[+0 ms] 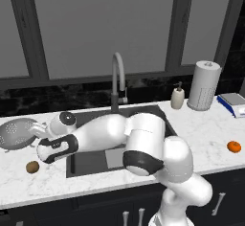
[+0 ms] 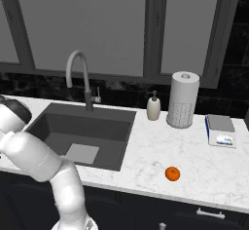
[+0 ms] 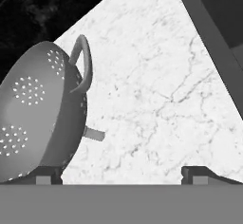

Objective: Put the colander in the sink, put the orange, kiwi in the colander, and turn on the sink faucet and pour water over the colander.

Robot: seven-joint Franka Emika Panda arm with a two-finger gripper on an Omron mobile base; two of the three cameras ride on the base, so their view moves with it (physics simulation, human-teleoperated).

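Observation:
The silver pierced colander [image 1: 18,132] stands on the white counter left of the dark sink [image 1: 152,111]. My gripper [image 1: 39,139] hovers just right of it, jaws wide open and holding nothing. In the hand view the colander [image 3: 42,118] sits at the left with one loop handle up, and one fingertip of my gripper [image 3: 121,175] is right by its base. The brown kiwi [image 1: 32,166] lies on the counter in front of the colander. The orange [image 1: 234,146] [image 2: 172,173] rests far right near the front edge. The gooseneck sink faucet [image 1: 117,79] [image 2: 80,73] rises behind the sink [image 2: 87,126].
A white soap dispenser [image 1: 177,97], a paper towel roll [image 1: 204,86] and a flat scale [image 1: 232,103] stand at the back right. Windows and a dark backsplash close the rear. My arm stretches across the basin.

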